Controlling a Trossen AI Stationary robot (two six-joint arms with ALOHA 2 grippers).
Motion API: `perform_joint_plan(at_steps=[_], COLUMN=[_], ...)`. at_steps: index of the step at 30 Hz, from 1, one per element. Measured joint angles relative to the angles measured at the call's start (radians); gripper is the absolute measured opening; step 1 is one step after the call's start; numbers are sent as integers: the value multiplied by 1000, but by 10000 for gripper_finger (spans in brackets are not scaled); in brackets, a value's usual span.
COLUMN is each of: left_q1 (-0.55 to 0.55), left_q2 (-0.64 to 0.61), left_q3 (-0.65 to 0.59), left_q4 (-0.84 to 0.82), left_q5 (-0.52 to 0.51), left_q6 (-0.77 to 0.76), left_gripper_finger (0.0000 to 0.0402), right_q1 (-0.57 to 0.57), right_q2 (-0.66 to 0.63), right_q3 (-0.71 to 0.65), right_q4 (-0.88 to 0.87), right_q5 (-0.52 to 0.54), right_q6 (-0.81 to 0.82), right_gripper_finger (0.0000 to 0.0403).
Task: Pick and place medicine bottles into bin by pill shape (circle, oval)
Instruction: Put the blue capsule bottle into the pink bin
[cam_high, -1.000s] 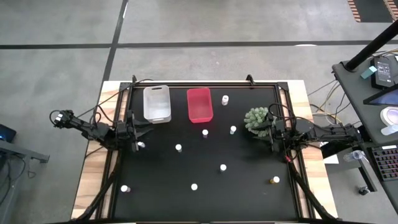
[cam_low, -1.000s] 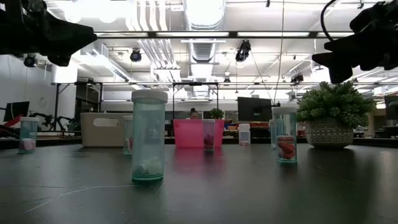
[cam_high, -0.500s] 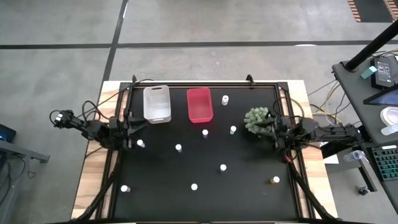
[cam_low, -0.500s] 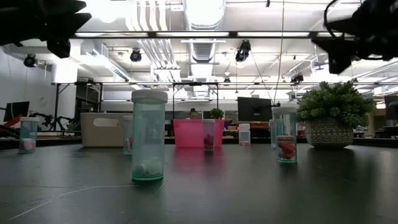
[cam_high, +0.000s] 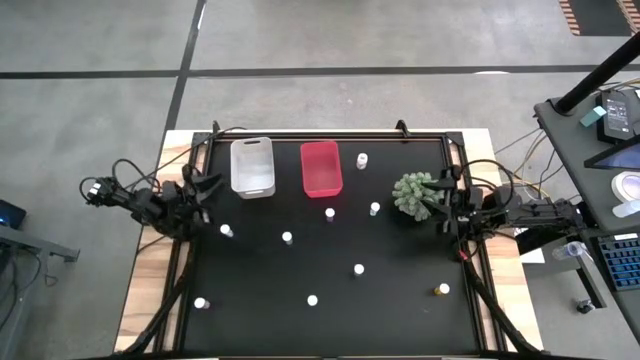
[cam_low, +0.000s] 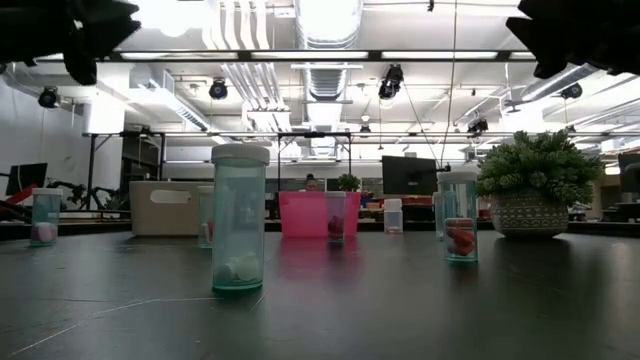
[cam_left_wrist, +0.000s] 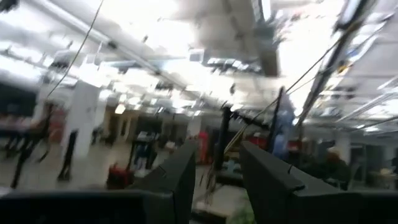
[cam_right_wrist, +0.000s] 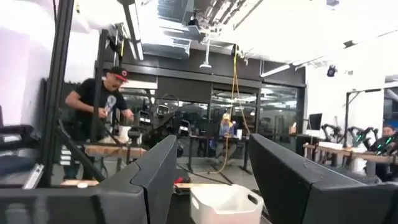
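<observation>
Several small white-capped bottles stand upright and scattered on the black table, among them one (cam_high: 226, 231) nearest my left gripper, one (cam_high: 375, 208) beside the plant, and an amber one (cam_high: 442, 290) at the near right. The nearest bottle in the low view (cam_low: 239, 220) is teal-tinted with white pills. The clear bin (cam_high: 252, 166) and the red bin (cam_high: 321, 168) stand side by side at the far edge. My left gripper (cam_high: 205, 190) is open and empty at the table's left edge, raised. My right gripper (cam_high: 441, 207) is open and empty at the right edge, beside the plant.
A green spiky plant in a pot (cam_high: 412, 192) stands close to my right gripper. A black frame (cam_high: 330, 135) with cables borders the table. In the right wrist view the clear bin (cam_right_wrist: 224, 204) shows low down, and a person stands at a bench in the room beyond.
Both grippers have risen and tipped upward. My left gripper has drawn back toward the table's left and far edges, away from the nearest bottle. My right gripper has drawn back a little toward the right edge. No bottle has moved.
</observation>
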Motion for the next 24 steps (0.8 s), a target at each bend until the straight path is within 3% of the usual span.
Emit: perform_joint_plan(at_steps=[6,14,24], left_q1=[0,0,0], left_q2=[0,15,32], left_q3=[28,28,29], left_q4=[48,108,122], left_q5=[154,158,158], left_q6=[79,132,143], left_gripper_finger=[111,111,111], right_q1=[0,0,0], right_q2=[0,0,0], right_q3=[0,0,1], right_q4=[-5,-5,-4], right_q5=[21,25,7], right_q6=[10,-28,97], right_gripper_finger=[192,192,192])
